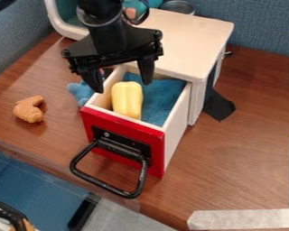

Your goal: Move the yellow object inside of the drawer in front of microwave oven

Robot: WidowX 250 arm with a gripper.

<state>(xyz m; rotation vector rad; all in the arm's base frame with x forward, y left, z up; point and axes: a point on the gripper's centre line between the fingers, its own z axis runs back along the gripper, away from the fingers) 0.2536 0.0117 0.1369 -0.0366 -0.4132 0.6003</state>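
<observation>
Gripper [123,87] released, fingers spread, over open drawer [135,131]; yellow object [127,100] inside (blue lining [164,97] beside it).

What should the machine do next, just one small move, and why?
Probably ease the end effector down so that its parted fingers straddle the yellow object. It hangs above the open drawer, nothing between its fingers, and the object lies in there on blue cloth, so a grip would likely have to come before any carrying.
</observation>
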